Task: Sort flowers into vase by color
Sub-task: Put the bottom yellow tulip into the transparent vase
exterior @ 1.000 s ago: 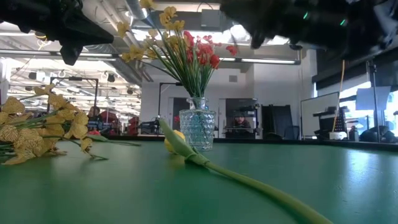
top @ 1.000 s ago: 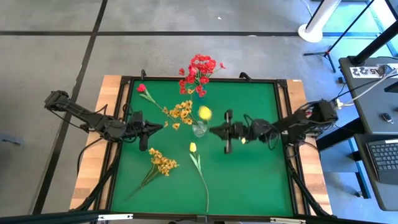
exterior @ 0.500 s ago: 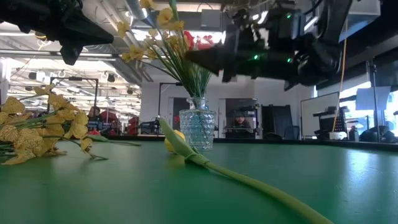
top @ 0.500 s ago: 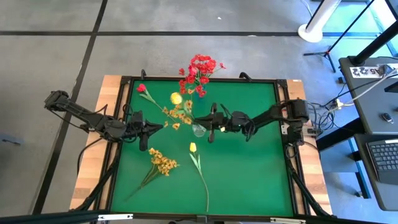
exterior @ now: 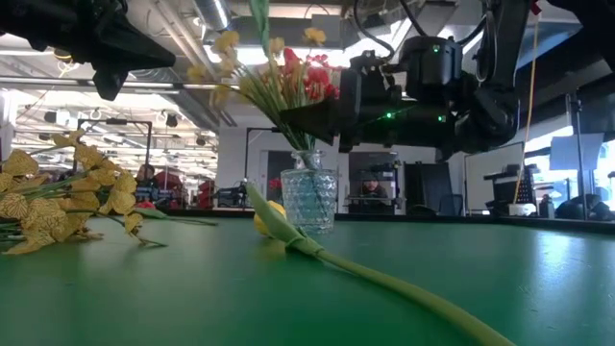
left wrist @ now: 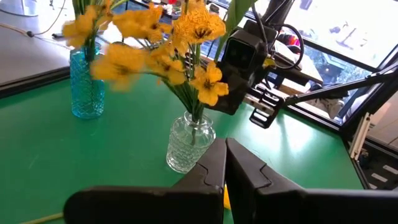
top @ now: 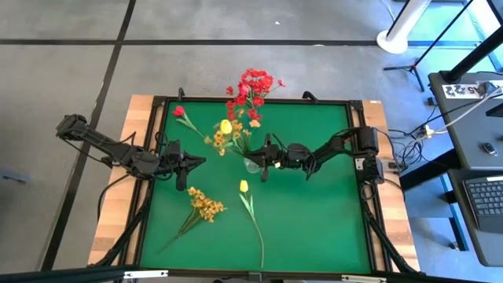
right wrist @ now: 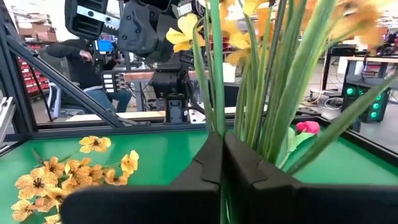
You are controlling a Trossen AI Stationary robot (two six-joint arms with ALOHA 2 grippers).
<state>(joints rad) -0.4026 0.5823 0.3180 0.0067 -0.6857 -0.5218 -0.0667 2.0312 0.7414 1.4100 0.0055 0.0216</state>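
Note:
A clear glass vase (top: 252, 165) (left wrist: 189, 146) stands mid-table and holds yellow flowers (top: 224, 134) that lean toward the far left. Behind it a blue vase (top: 254, 118) (left wrist: 87, 87) holds red flowers (top: 253, 85). My right gripper (top: 262, 163) (exterior: 288, 120) reaches in from the table's right, just above the clear vase's mouth, shut on a green stem. My left gripper (top: 202, 159) (left wrist: 225, 149) hovers shut with nothing in it, to the left of the clear vase. My right gripper pinches a green flower stem (right wrist: 216, 106) between its two fingers, low on the stem and just over the clear vase's mouth (exterior: 307, 159). The fingers lie level, coming from the table's right, across the stem. The flower stands tilted among the other yellow stems, its top leaning far-left.
Loose on the green mat lie a red bloom (top: 179, 112) at the far left, a yellow-orange spray (top: 206, 204) at the near left, and a yellow bloom (top: 244, 186) whose long stem runs toward the near edge. A black raised frame (top: 354, 102) rims the table.
My right gripper, staying shut, has moved toward the table's left and down to the clear vase. The yellow bloom it carries has swung from above the vase to lean far-left. The yellow spray in the vase has been pushed toward the far side.

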